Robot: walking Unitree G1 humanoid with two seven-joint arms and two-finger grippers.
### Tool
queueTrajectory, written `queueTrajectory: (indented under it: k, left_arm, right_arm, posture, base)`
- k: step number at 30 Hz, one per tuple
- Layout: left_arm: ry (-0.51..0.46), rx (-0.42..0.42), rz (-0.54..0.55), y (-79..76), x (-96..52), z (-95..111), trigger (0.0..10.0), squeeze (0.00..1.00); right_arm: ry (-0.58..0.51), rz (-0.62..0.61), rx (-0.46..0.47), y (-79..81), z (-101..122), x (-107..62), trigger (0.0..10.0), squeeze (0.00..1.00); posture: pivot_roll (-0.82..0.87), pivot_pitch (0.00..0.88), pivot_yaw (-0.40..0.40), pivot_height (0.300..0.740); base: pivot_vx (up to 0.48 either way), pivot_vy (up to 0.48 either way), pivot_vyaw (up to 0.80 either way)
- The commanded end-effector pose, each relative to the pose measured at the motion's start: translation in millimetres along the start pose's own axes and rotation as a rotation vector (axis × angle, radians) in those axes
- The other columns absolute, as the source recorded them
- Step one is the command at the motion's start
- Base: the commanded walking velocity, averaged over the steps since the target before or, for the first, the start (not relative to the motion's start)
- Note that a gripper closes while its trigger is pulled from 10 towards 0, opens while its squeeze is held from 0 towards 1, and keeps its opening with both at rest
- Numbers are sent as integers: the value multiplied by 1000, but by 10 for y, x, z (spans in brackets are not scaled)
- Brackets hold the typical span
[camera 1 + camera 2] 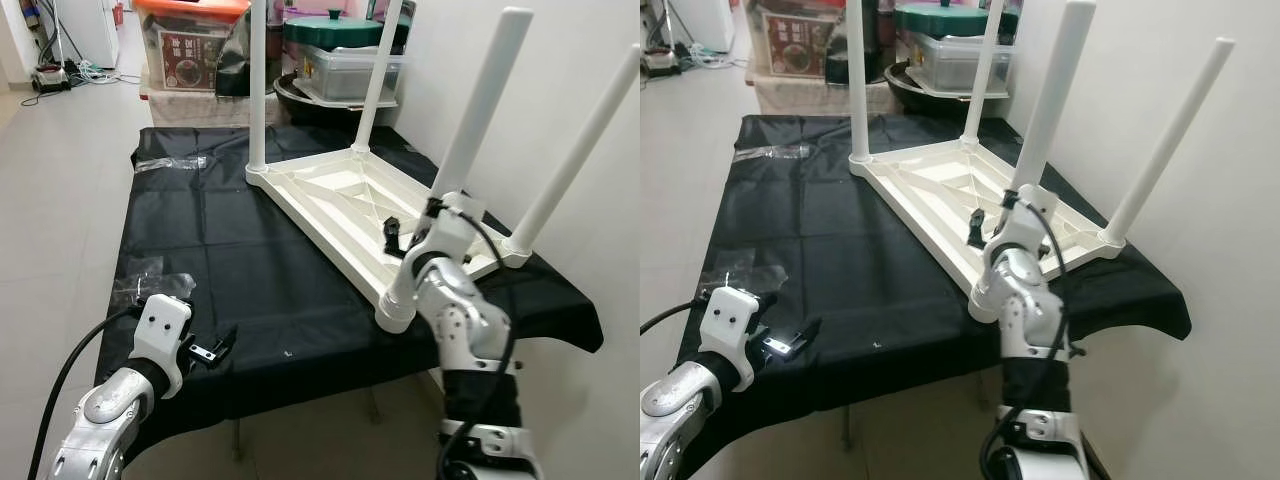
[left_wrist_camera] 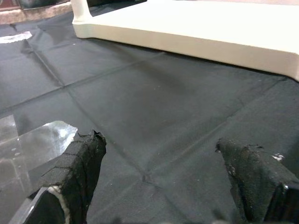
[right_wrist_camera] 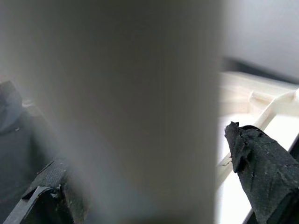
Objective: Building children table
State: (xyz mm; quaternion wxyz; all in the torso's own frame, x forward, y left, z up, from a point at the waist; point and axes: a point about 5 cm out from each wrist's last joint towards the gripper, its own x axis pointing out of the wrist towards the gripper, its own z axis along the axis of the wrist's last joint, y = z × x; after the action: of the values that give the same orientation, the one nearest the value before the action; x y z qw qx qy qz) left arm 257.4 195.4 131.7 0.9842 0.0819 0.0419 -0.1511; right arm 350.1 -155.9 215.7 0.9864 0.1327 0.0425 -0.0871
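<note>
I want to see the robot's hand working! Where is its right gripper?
The right gripper is on the robot's right, around the near leg of the upside-down white table, well above its base, over the black cloth.

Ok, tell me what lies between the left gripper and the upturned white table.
In the left eye view, only bare black cloth lies between the open left gripper and the upturned table; the left wrist view shows the same.
</note>
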Motion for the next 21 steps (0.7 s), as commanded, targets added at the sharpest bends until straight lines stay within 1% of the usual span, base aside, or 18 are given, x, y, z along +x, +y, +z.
queueTrajectory:
  k: [1, 2, 5, 8, 9, 17, 18, 19, 20, 21]
  left_arm:
    - [1, 7, -23, -43, 15, -16, 10000, 0]
    - [2, 8, -27, -50, 20, -17, 10000, 0]
    - [2, 8, -30, -53, 25, -17, 10000, 0]
    - [1, 11, -34, -49, 40, -14, 10000, 0]
    - [0, 12, -36, -49, 46, -12, 10000, 0]
    - [0, 12, -36, -49, 46, -12, 10000, 0]
    - [-1, 12, -37, -50, 49, -11, 10000, 0]
    - [-2, 11, -39, -53, 58, -14, 10000, 0]
    - [-3, 12, -40, -58, 65, -20, 10000, 0]
    - [-3, 12, -41, -61, 69, -24, 10000, 0]
  right_arm:
    - [-21, 24, -37, -53, 102, -20, 10000, 424]
    - [-34, 51, -75, -87, 156, -25, 10000, 0]
    - [-42, 69, -100, -108, 190, -28, 10000, 0]
    - [-72, 176, -192, -167, 306, -12, 10000, 0]
    - [-76, 231, -215, -185, 351, -1, 10000, 0]
    - [-76, 231, -215, -185, 351, -1, 10000, 0]
    - [-78, 265, -226, -196, 379, 5, 10000, 0]
    - [-51, 418, -277, -234, 409, 55, 10000, 0]
    - [-16, 526, -319, -297, 422, 99, 10000, 0]
    - [10, 590, -344, -350, 428, 123, 10000, 0]
  posture:
    - [90, 0, -125, 740]
    - [87, 0, -124, 740]
    - [85, 0, -123, 740]
    - [81, 0, -121, 740]
    - [78, 0, -120, 740]
    - [78, 0, -120, 740]
    - [78, 0, -120, 740]
    - [75, 0, -130, 740]
    - [77, 0, -134, 740]
    - [77, 0, -134, 740]
  base:
    - [0, 0, 0]
    - [0, 0, 0]
    - [0, 0, 0]
    - [0, 0, 0]
    - [0, 0, 0]
    - [0, 0, 0]
    - [0, 0, 0]
    - [0, 0, 0]
    - [0, 0, 0]
    - [0, 0, 0]
